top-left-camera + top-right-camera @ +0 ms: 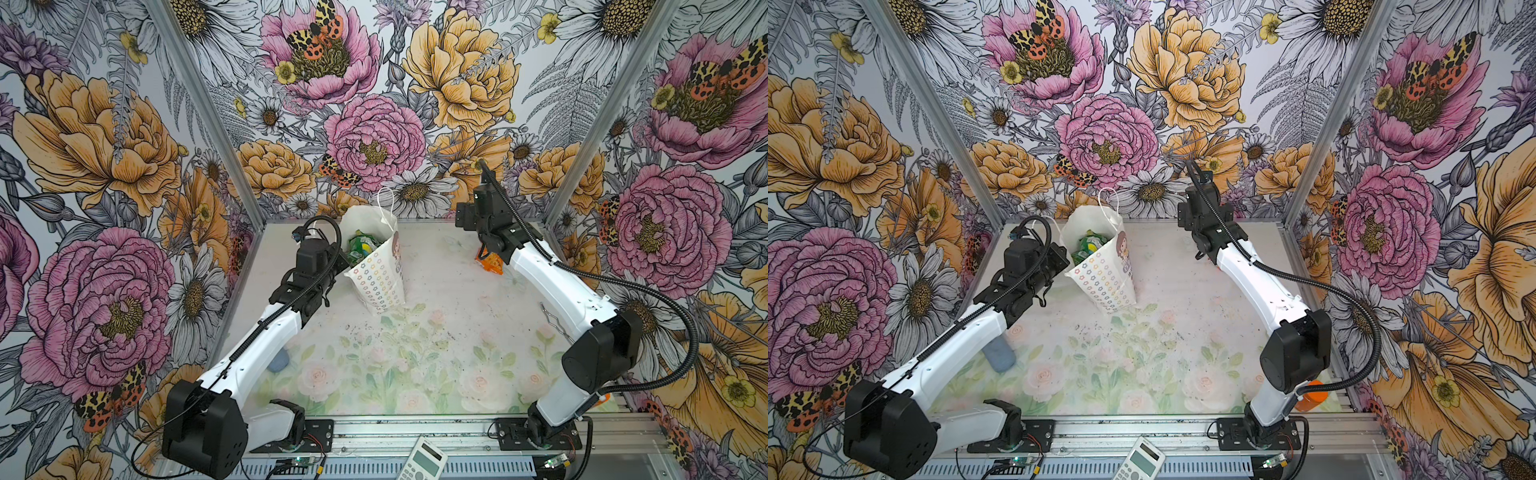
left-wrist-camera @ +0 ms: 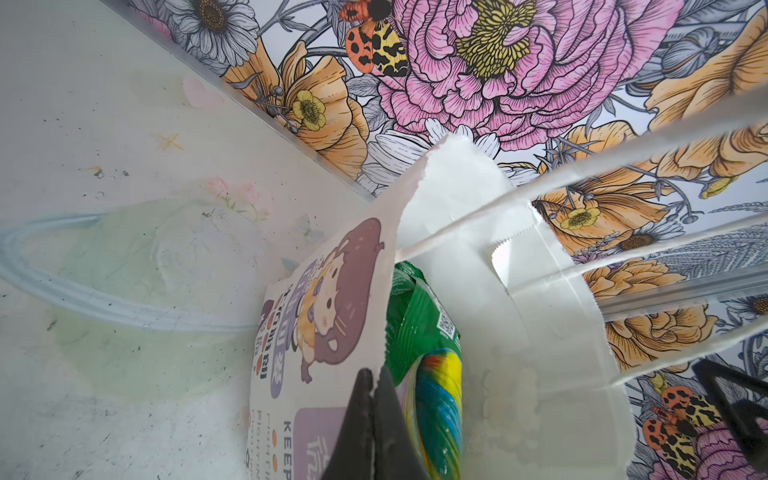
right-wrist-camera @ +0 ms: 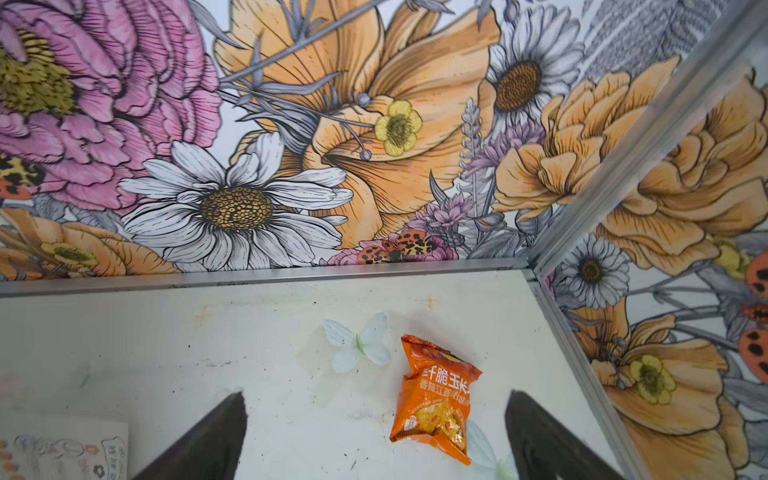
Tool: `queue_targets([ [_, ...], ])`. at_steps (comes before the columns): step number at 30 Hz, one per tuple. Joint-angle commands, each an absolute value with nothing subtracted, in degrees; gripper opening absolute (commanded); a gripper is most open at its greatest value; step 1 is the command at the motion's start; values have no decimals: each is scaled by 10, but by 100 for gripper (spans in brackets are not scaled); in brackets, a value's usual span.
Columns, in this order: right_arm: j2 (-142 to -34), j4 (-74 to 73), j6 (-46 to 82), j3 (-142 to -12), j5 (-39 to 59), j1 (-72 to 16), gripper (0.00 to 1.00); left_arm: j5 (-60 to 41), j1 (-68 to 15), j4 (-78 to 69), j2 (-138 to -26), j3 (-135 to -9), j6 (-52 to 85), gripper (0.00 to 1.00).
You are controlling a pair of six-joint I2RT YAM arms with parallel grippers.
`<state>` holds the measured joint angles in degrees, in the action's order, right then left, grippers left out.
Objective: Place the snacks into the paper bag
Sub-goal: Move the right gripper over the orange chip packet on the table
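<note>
The white paper bag (image 1: 376, 270) (image 1: 1106, 276) stands tilted at the back of the table with its mouth open. Green and yellow snacks (image 1: 360, 246) (image 1: 1089, 245) lie inside it. In the left wrist view my left gripper (image 2: 375, 380) is shut on the rim of the bag's printed wall (image 2: 328, 316), with a green snack (image 2: 419, 316) just behind it. One orange snack (image 3: 434, 395) (image 1: 491, 264) lies flat on the table near the back right corner. My right gripper (image 3: 376, 395) hangs above it, open and empty, with the packet below the gap between its fingers.
A calculator (image 1: 422, 461) (image 1: 1140, 463) lies on the front rail. A blue-grey object (image 1: 1000, 353) sits under the left arm, and an orange object (image 1: 1313, 395) behind the right arm's base. A bent metal wire (image 1: 550, 318) lies at the right. Walls close the back and sides.
</note>
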<state>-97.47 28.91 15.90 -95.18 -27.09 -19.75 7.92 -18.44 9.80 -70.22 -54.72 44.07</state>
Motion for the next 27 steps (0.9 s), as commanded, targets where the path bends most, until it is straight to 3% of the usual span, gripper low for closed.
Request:
queue_targets([
  [1, -1017, 327, 240, -948, -250, -157, 100, 87, -179, 119, -691, -539, 448, 0],
  [15, -1169, 340, 326, -974, -99, -37, 100, 80, -177, 112, -700, -535, 451, 0],
  [27, -1258, 340, 313, -1038, -43, -4, 100, 80, -178, 111, -709, -543, 448, 0],
])
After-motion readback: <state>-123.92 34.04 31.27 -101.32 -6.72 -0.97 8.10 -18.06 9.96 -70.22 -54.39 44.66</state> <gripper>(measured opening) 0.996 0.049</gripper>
